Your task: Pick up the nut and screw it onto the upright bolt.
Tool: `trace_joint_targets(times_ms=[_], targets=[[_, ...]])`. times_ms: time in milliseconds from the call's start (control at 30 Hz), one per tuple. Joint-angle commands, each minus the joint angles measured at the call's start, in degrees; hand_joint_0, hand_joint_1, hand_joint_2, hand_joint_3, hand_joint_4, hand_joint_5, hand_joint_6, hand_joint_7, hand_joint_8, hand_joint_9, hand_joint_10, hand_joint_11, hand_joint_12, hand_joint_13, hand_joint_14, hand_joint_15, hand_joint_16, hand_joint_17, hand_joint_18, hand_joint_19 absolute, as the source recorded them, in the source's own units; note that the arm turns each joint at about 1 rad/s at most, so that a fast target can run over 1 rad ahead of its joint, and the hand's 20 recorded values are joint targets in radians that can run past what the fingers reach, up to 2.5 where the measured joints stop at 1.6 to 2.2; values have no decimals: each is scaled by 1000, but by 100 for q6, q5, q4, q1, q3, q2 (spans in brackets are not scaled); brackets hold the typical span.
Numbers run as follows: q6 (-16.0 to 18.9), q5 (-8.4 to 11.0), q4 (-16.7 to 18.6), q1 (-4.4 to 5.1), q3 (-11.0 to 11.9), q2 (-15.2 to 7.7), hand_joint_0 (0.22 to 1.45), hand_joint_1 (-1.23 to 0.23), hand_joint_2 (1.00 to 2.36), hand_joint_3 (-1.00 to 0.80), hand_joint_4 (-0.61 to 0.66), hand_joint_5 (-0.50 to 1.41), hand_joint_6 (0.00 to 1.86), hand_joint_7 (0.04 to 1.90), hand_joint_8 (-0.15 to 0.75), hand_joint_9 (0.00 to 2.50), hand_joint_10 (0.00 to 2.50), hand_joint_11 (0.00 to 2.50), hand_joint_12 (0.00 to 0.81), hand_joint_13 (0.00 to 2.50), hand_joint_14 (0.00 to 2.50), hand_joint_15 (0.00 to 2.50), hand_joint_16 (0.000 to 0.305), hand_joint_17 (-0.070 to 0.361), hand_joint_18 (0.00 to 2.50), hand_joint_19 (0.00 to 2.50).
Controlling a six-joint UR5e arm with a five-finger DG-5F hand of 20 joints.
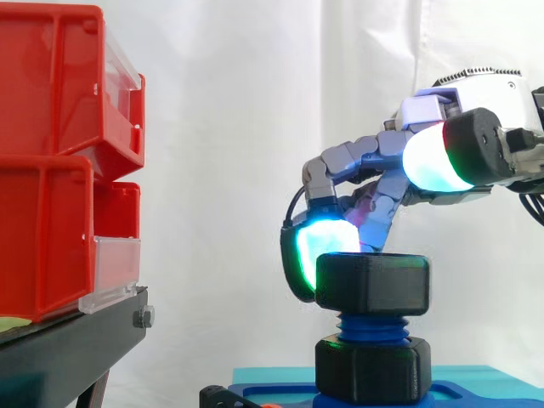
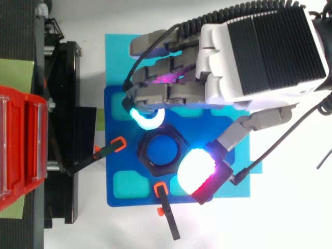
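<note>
A black hex nut (image 1: pixel 372 285) sits at the top of the upright blue bolt (image 1: pixel 370 327), threads showing below it. From above, the nut's rim (image 2: pixel 144 155) rings the bolt's blue end (image 2: pixel 163 150). A second black nut (image 1: pixel 372 370) sits at the bolt's foot on the blue base (image 2: pixel 122 171). My hand (image 2: pixel 259 52) reaches in from the right, fingers curled. A cyan fingertip (image 1: pixel 327 246) presses the nut's left side. The white-glowing thumb pad (image 1: pixel 433 157) is on the opposite side and higher than the nut.
Red bins (image 1: pixel 51 170) are stacked on a black stand (image 1: pixel 68 348) to the left, with a gap between them and the bolt. Two orange-tipped black clamps (image 2: pixel 111 148) (image 2: pixel 163 202) hold the blue base on a cyan mat (image 2: pixel 116 57).
</note>
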Motion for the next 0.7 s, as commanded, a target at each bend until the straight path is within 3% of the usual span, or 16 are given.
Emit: trace_joint_targets(times_ms=[0, 100, 233, 300, 367, 433, 667], targets=[[0, -94, 28, -49, 0, -5, 557, -246, 1000, -500, 100, 58, 605, 1265, 243, 1154, 0, 0, 126, 834, 0, 0, 3, 6, 467, 0], [0, -130, 36, -84, 0, 3, 556, -249, 1000, -500, 93, 62, 604, 1268, 236, 1190, 0, 0, 120, 862, 0, 0, 2, 4, 492, 0], [0, -165, 45, -111, 35, 3, 547, -221, 1000, -500, 97, 63, 501, 1480, 252, 1162, 0, 0, 135, 812, 0, 0, 3, 7, 429, 0], [0, -182, 28, -137, 105, 3, 540, -204, 1000, -500, 136, 26, 505, 1410, 258, 1134, 0, 0, 149, 774, 0, 0, 5, 11, 390, 0], [0, -200, 10, -137, 149, 3, 531, -189, 1000, -500, 236, -23, 505, 1178, 262, 1066, 0, 0, 174, 744, 0, 0, 8, 17, 351, 0], [0, -226, 19, -146, 185, 3, 526, -184, 1000, -500, 258, -46, 504, 1080, 263, 1024, 0, 0, 182, 722, 0, 0, 9, 21, 330, 0], [-9, -235, 72, -154, 246, -5, 507, -164, 1000, -500, 204, -133, 502, 686, 238, 841, 0, 0, 221, 628, 0, 0, 17, 37, 243, 0]])
